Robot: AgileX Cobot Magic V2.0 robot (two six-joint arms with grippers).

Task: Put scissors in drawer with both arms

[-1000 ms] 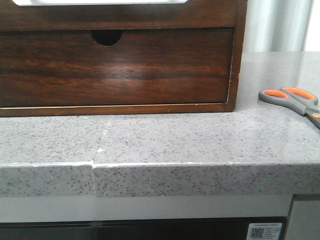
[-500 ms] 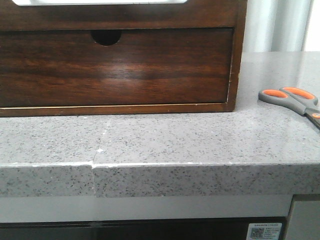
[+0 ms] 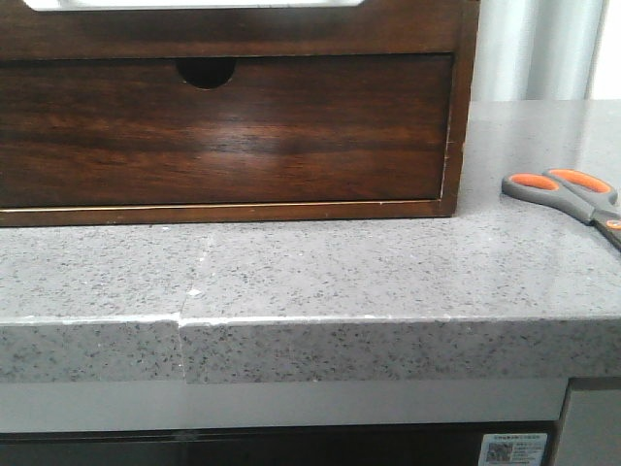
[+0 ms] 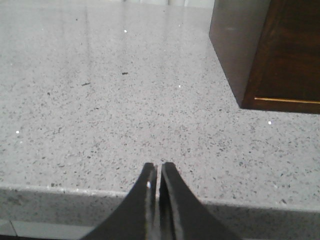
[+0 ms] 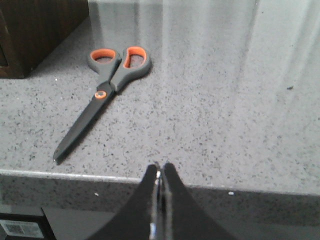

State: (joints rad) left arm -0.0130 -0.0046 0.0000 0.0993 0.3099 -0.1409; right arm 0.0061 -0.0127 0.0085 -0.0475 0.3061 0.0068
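Nearest to me in the left wrist view, my left gripper (image 4: 158, 167) hangs at the front edge of the speckled grey counter (image 4: 110, 115), its 2 dark fingers pressed together with nothing between them. In the right wrist view my right gripper (image 5: 160, 168) sits the same way, clenched on nothing, poised at the counter's front lip.

Just beyond the right gripper, the scissors (image 5: 102, 92) lie flat on the counter with blades closed, tip pointing toward the front edge and the grey handles with orange-lined loops farther back. They rest near the corner of the wooden box (image 5: 35, 30) but apart from it. In the front view I see only the handles of the scissors (image 3: 568, 194) at the right edge, the blades running out of view.

Farther back, the drawer (image 3: 223, 131) is pushed fully into the box, its dark glossy front flush with the frame and the semicircular finger notch (image 3: 207, 71) showing at the top edge. In the left wrist view the box's near left corner (image 4: 265, 55) stands well ahead of my left gripper.
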